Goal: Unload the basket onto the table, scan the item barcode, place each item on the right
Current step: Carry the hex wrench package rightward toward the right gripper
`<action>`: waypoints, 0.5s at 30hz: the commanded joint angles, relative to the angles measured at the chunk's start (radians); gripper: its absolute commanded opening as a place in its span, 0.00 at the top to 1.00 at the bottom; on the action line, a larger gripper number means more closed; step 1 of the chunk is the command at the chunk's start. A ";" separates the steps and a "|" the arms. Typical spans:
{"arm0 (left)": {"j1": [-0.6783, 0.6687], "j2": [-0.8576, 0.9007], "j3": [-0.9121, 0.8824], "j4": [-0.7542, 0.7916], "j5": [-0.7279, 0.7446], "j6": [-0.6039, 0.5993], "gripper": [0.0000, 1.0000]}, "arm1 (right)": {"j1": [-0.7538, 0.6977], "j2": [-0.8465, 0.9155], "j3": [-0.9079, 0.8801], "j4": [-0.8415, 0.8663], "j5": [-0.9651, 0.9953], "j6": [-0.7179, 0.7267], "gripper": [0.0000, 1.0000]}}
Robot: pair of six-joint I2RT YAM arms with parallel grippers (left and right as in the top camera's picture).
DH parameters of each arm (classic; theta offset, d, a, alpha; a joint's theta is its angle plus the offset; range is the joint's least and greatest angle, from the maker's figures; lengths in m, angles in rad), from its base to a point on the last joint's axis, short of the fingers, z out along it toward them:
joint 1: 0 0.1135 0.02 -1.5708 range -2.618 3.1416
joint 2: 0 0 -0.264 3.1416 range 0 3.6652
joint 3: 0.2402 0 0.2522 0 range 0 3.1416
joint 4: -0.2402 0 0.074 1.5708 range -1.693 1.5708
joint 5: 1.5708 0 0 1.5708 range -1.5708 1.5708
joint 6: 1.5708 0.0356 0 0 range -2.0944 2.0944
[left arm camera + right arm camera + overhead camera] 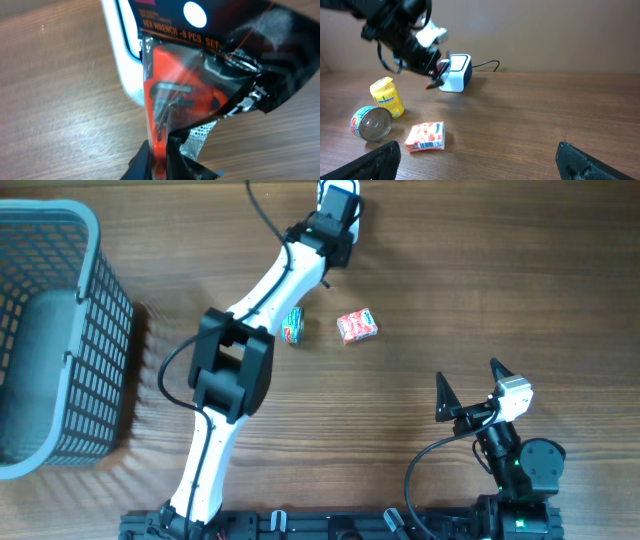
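Pressed together on the lower edge of the wrench pack [170, 100], the left gripper [159, 156] has its fingers [141, 162] pinching the clear plastic right beside the orange holder. The pack stands up out of the fingertips with its black header card at the far end. Gripping it by the thin edge leaves both broad faces bare, and I judge that to be the point: a printed side can be turned to a reader with no finger over the code. Just past the pack, beyond the fingertips, sits the white scanner [122, 60]. The pack hangs close in front of it, though whether the two touch cannot be told. Where the barcode lies on the pack cannot be made out; the crumpled black flap to the right of the fingers may hide it.

The right gripper [477, 150] has its fingers spread wide and empty, well above the table [545, 115] and well apart from the scanner, probably to stay out of the way. Just ahead of its left finger lies a snack packet [425, 136]. Beyond that is a tin can [371, 122] with its lid towards the camera, then a yellow tub [386, 97]. These look like items waiting their turn. Well apart from both sets of fingers, a basket [60, 330] stands at the table's edge.
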 commanded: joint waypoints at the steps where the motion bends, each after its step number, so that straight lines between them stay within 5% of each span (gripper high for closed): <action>1: -0.061 -0.037 0.109 -0.035 -0.012 0.012 0.96 | 0.003 -0.002 -0.001 0.003 0.002 -0.004 0.00; 8: -0.112 -0.125 0.113 -0.140 0.193 0.011 0.96 | 0.003 -0.002 -0.001 0.003 0.002 -0.003 0.00; 15: -0.181 -0.124 0.113 -0.221 0.244 0.012 0.96 | 0.003 -0.002 -0.001 0.003 0.002 -0.003 0.00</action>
